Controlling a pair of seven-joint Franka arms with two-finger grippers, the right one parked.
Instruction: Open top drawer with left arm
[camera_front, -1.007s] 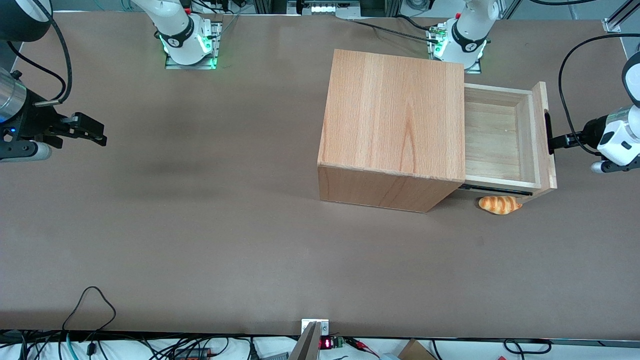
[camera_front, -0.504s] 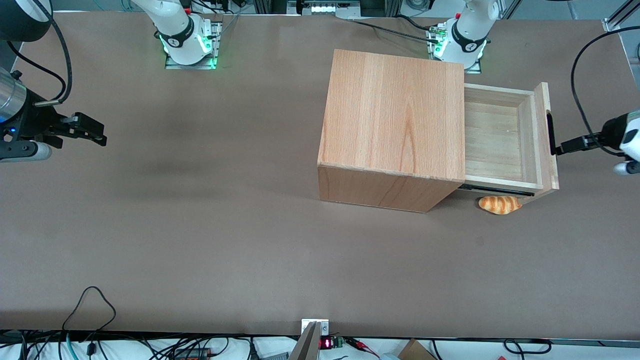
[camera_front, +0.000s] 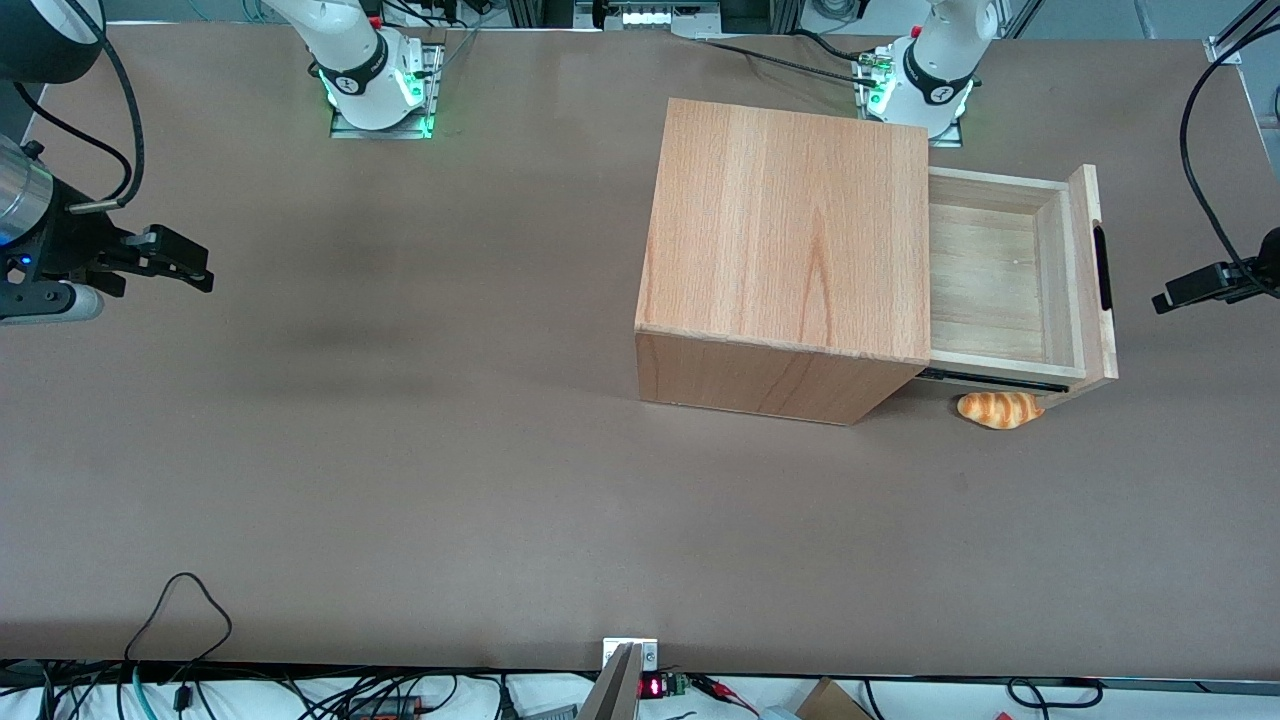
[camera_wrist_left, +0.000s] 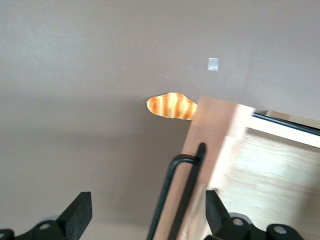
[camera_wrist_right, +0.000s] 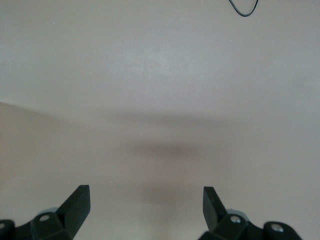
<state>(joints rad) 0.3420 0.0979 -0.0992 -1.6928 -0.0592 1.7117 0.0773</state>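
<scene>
The top drawer (camera_front: 985, 270) stands pulled out of the wooden cabinet (camera_front: 790, 240), and its pale inside is bare. Its front panel (camera_front: 1088, 200) carries a long black bar handle (camera_front: 1101, 267). The left arm's gripper (camera_front: 1162, 299) hovers in front of the drawer, a short gap away from the handle, at the working arm's end of the table. In the left wrist view the gripper (camera_wrist_left: 147, 217) is open and empty. The handle (camera_wrist_left: 182, 195) and the front panel (camera_wrist_left: 212, 135) show between its fingers without touching them.
A small orange striped bread roll (camera_front: 998, 409) lies on the table under the drawer's corner nearest the front camera; it also shows in the left wrist view (camera_wrist_left: 172, 105). The brown table (camera_front: 450, 450) stretches toward the parked arm's end.
The left gripper has let go of the handle and drawn back from the drawer front toward the working arm's end. The drawer slid out slightly further early on, then stayed still.
</scene>
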